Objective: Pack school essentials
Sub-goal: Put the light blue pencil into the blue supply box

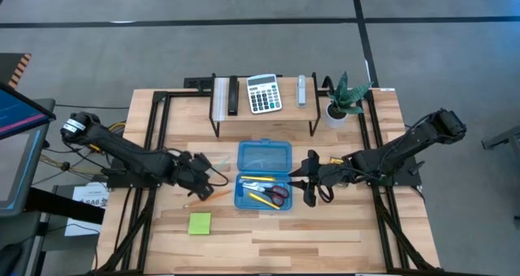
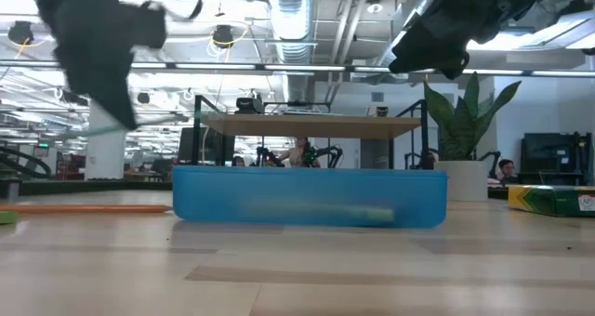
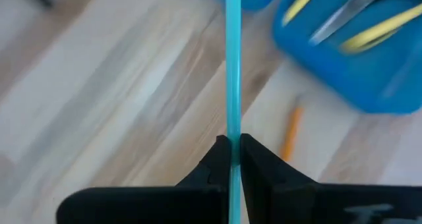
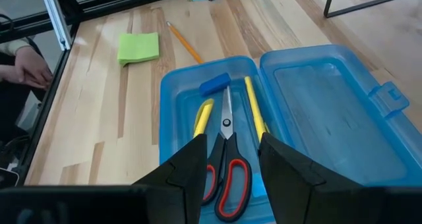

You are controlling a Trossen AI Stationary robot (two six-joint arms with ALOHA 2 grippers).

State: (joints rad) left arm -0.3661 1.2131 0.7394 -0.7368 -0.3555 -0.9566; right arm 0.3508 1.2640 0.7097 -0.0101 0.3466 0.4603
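The open blue pencil case (image 1: 264, 175) lies mid-table, lid toward the far side. Its tray holds red-handled scissors (image 4: 224, 165), two yellow pencils (image 4: 254, 112) and a blue eraser (image 4: 214, 84). My left gripper (image 3: 233, 159) hovers left of the case, shut on a teal-green pencil (image 3: 233, 66). My right gripper (image 4: 231, 171) hangs open above the tray's right end, over the scissors, touching nothing. An orange pencil (image 1: 203, 196) and the lime sticky-note pad (image 1: 200, 223) lie flat on the table, left of the case and nearer. The yellow-green crayon box (image 2: 553, 200) rests at the right. My left gripper pinches the teal-green pencil's shaft (image 3: 233, 128) between its two fingers. The pencil lies along the fingers and sticks out far beyond their tips. It is lifted clear of the table, with the case's corner beyond it.
A low shelf at the far edge carries the grey-white calculator (image 1: 262, 93); a small potted plant (image 1: 341, 101) stands to its right. A person's hand (image 4: 30, 66) shows beyond the table's front edge. Bare wood lies near the front edge.
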